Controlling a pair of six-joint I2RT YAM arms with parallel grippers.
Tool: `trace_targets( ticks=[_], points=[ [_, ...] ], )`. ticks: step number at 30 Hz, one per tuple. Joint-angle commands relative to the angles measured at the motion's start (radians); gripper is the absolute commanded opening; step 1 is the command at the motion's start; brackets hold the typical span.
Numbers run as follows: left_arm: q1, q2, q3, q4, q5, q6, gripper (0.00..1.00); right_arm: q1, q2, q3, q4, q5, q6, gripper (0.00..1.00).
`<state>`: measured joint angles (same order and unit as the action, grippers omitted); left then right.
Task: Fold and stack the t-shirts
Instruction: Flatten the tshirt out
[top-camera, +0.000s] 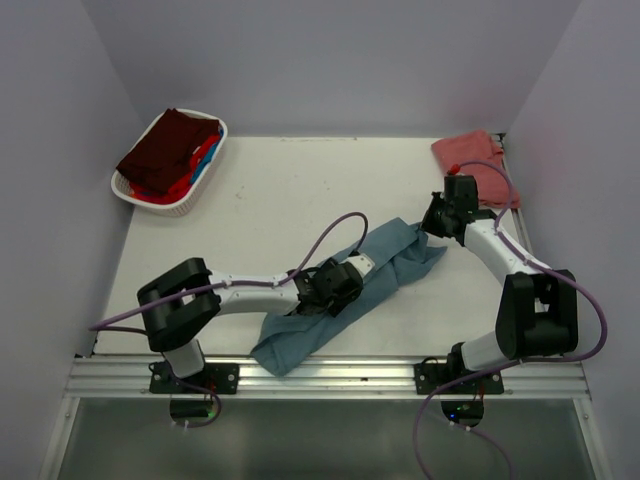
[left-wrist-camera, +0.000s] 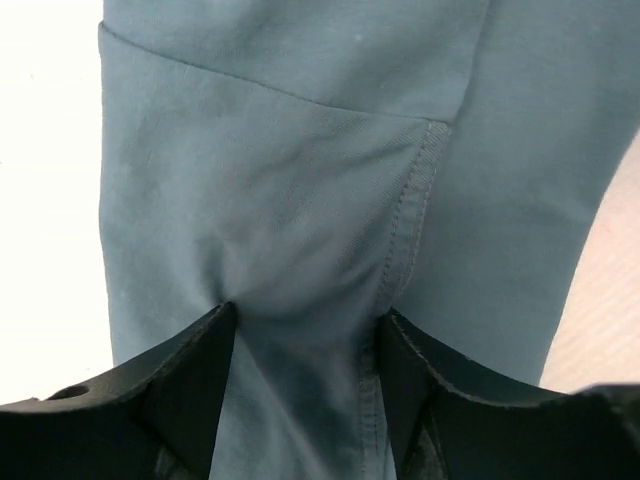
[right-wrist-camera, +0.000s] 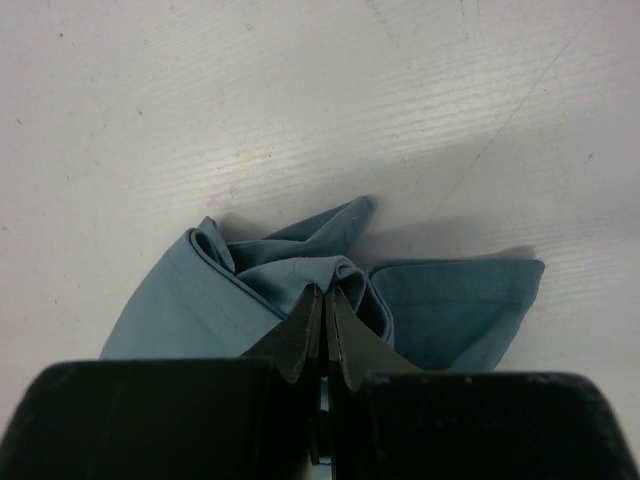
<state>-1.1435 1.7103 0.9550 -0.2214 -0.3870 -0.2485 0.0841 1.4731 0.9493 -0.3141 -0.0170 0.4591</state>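
Observation:
The large slate teal-blue t-shirt (top-camera: 375, 270) lies crumpled in a diagonal band across the middle of the table. My left gripper (top-camera: 335, 285) rests on its middle. In the left wrist view its jaws (left-wrist-camera: 308, 315) stand apart, with cloth and a seam (left-wrist-camera: 405, 230) between the fingers. My right gripper (top-camera: 436, 222) is at the shirt's far right end, shut on a bunched fold of the shirt (right-wrist-camera: 240, 290) at its fingertips (right-wrist-camera: 325, 292). A folded salmon-red t-shirt (top-camera: 475, 160) lies at the back right corner.
A white oval basket (top-camera: 190, 195) at the back left holds a dark maroon shirt (top-camera: 165, 150) over bright blue and red ones (top-camera: 205, 160). The table's front rail (top-camera: 330, 375) runs underneath the teal shirt's lower end, which lies over it. Walls close the sides and back.

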Motion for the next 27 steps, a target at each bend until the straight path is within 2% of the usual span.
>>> trace_targets(
  ticks=[1, 3, 4, 5, 6, 8, 9, 10, 19, 27],
  points=[
    [0.018, 0.008, 0.01, 0.002, -0.041, -0.008, 0.59, -0.004, -0.011, 0.014, 0.02, 0.006, -0.008, 0.0],
    [0.019, -0.001, 0.008, 0.004, -0.035, -0.008, 0.52, -0.003, -0.011, 0.013, 0.021, 0.006, -0.008, 0.0],
    [0.019, -0.017, 0.008, 0.004, -0.035, -0.009, 0.42, -0.004, -0.01, 0.014, 0.02, 0.006, -0.008, 0.0],
    [0.019, -0.024, 0.01, 0.002, -0.038, -0.009, 0.42, -0.003, -0.01, 0.014, 0.02, 0.006, -0.008, 0.0],
    [0.019, -0.034, 0.01, -0.002, -0.041, -0.011, 0.31, -0.003, -0.011, 0.013, 0.02, 0.006, -0.008, 0.0],
    [0.019, -0.066, 0.027, -0.027, -0.056, -0.015, 0.19, -0.003, -0.01, 0.014, 0.021, 0.008, -0.01, 0.0],
    [0.019, -0.078, 0.034, -0.056, -0.064, -0.024, 0.05, -0.003, -0.01, 0.014, 0.02, 0.008, -0.008, 0.0],
    [0.018, -0.104, 0.054, -0.071, -0.073, -0.031, 0.0, -0.003, -0.01, 0.016, 0.021, 0.008, -0.01, 0.0],
    [0.019, -0.297, 0.2, -0.306, -0.295, -0.058, 0.0, -0.006, -0.04, 0.026, 0.006, 0.014, -0.011, 0.0],
    [0.039, -0.356, 0.246, -0.462, -0.45, -0.064, 0.0, -0.004, -0.132, 0.045, -0.025, 0.072, -0.013, 0.0]
  ],
)
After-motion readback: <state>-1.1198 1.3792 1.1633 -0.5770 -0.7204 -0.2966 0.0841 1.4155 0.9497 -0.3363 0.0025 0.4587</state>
